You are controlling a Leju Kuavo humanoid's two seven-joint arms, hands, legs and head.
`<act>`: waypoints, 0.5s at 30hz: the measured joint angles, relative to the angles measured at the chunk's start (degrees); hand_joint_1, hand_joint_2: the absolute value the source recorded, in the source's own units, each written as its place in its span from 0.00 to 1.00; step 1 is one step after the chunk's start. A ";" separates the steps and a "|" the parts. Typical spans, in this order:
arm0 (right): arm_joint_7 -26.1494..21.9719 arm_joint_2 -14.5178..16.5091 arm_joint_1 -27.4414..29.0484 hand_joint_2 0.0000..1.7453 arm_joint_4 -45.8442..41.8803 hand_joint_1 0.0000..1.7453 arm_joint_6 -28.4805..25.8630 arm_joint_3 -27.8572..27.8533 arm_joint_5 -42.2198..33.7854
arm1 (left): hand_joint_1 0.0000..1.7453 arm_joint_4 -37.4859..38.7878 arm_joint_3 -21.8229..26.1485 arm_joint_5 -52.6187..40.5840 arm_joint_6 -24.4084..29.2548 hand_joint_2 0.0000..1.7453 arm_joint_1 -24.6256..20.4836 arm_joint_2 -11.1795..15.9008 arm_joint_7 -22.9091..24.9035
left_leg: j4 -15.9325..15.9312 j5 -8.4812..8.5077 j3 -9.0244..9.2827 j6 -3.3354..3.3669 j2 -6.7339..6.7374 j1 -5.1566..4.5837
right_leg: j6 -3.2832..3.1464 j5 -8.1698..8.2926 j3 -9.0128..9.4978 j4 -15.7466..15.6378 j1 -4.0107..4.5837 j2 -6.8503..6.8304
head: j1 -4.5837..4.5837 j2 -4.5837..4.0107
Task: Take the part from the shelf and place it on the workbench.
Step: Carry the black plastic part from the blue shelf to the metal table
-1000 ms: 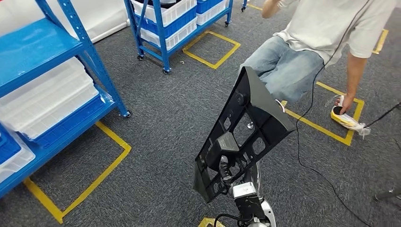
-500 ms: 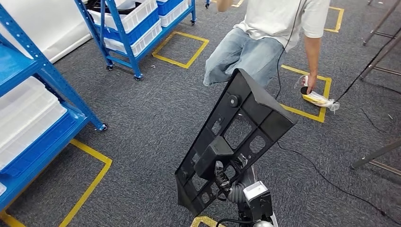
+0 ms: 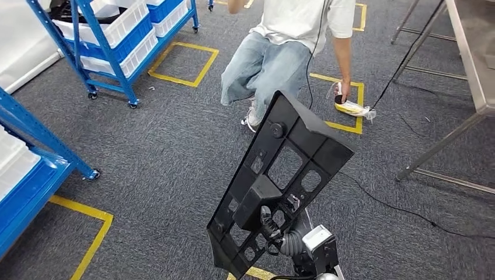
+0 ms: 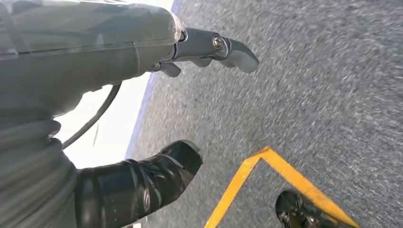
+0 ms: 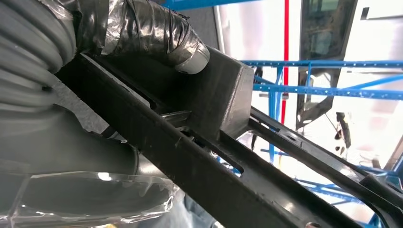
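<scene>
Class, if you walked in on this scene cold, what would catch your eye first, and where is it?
The big black part, held up at a tilt by the right hand, stands mid-picture in the head view. Behind it a person crouches on the grey carpet, one hand on a yellow item on the floor.

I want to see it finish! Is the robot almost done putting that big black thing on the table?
About halfway. The black part is already off the blue shelf: the right hand grips it near its lower end and holds it above the carpet. The left hand holds nothing. Still left: reaching the metal workbench on the right and setting the part down on it.
</scene>
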 joint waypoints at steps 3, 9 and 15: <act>0.07 -0.19 0.03 1.00 0.16 1.00 0.58 0.00 -0.31 | 0.00 0.00 0.03 -0.27 0.00 1.00 0.04 0.04 0.14 | 0.10 -0.15 -0.08 0.07 2.35 -0.18 | 0.26 -1.04 -1.84 4.91 -0.27 -0.91 | 0.01 0.00; 0.21 -0.40 -0.35 1.00 0.27 1.00 1.02 0.00 -0.42 | 0.00 0.00 0.22 -0.21 0.02 1.00 -0.17 0.07 0.59 | 0.40 -0.95 0.52 -1.04 5.79 -0.66 | -1.24 4.45 6.59 -10.60 0.95 -5.51 | -0.02 0.00; 0.41 -0.48 -0.39 1.00 0.27 1.00 1.71 -0.02 -0.56 | 0.00 0.00 1.04 0.28 0.10 1.00 -0.34 0.16 0.71 | 9.55 -6.81 -2.96 -2.34 1.47 -0.20 | -2.78 5.19 6.81 -11.52 0.10 -1.79 | -0.03 0.00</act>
